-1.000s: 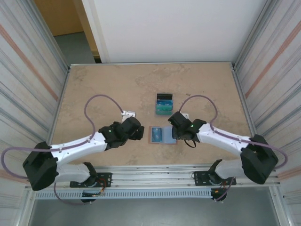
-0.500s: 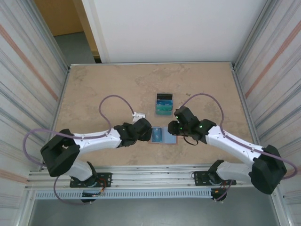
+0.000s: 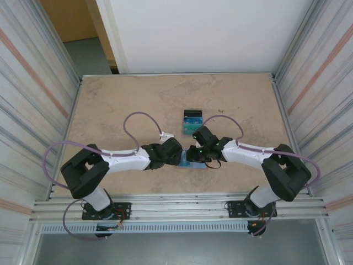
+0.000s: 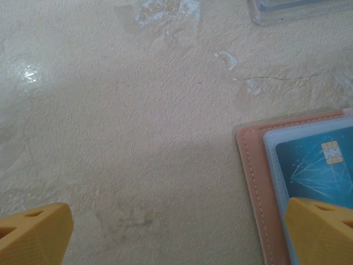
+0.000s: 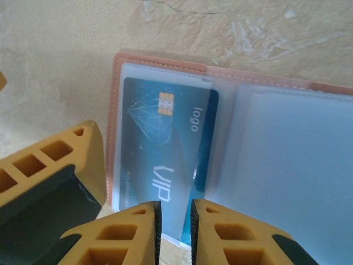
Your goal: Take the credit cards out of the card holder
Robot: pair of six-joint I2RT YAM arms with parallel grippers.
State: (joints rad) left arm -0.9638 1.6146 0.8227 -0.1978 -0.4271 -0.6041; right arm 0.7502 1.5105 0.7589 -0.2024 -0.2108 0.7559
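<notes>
Teal plastic VIP card (image 5: 165, 149) sits sleeved in the open leather card holder (image 5: 116, 110), flat on the surface (image 4: 138, 110). Thin, stiff, probably slippery, so pinch its near edge. My right hand (image 5: 174, 212) is nearly closed there, can't tell if it's gripping; left hand (image 4: 176, 215) gapes wide.

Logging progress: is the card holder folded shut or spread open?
Spread open: the card holder lies flat, both clear inner panels facing up, with a blue card showing in one pocket.
</notes>
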